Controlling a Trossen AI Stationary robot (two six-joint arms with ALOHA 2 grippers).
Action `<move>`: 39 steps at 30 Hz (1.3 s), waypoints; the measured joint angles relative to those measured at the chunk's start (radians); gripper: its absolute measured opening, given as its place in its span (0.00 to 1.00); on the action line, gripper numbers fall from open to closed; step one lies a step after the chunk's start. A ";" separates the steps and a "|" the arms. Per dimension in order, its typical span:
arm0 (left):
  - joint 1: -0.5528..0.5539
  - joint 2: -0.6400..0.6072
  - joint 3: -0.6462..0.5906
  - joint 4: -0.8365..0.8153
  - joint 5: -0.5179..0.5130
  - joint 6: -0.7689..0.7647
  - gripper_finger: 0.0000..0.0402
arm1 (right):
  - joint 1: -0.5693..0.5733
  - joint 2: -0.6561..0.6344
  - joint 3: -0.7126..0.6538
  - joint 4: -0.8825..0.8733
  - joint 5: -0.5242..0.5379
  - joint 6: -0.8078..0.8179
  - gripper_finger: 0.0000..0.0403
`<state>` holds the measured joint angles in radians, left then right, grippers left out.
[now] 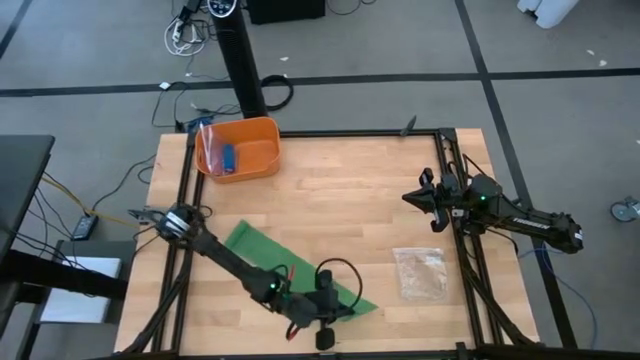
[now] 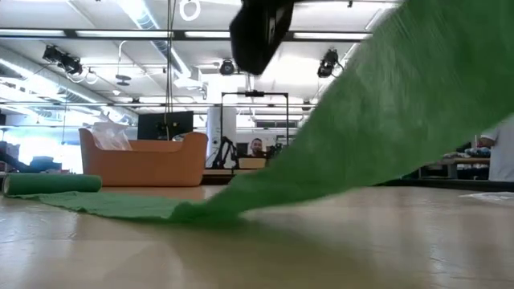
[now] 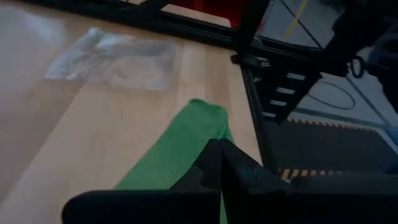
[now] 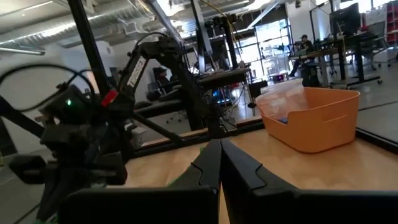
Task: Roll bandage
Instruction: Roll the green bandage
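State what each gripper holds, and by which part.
The left gripper is shut on the bandage, pinching its near-edge end. The right gripper is shut and holds nothing.

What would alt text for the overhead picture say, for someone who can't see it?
Seen from above, the left arm's tool is shut on one end of a green bandage lying diagonally across a wooden table. The right arm's tool waits shut near the table's right edge, with a clear plastic bag nearby and an orange bin at the table's top left corner.

An open-plan robotics lab or workshop: exposed ceiling ducts and strip lights overhead, monitor-laden desks beyond the wooden table, grey floor with loose cables around the rig.
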<state>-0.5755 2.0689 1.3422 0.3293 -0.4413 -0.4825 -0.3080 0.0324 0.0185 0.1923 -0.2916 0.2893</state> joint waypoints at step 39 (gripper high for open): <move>-0.067 0.077 0.001 0.077 -0.241 -0.104 0.37 | 0.157 0.001 -0.010 -0.036 -0.191 0.112 0.01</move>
<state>-0.6426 2.1460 1.3430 0.4061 -0.6818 -0.5869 -0.1507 0.0338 0.0090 0.1558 -0.4829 0.4010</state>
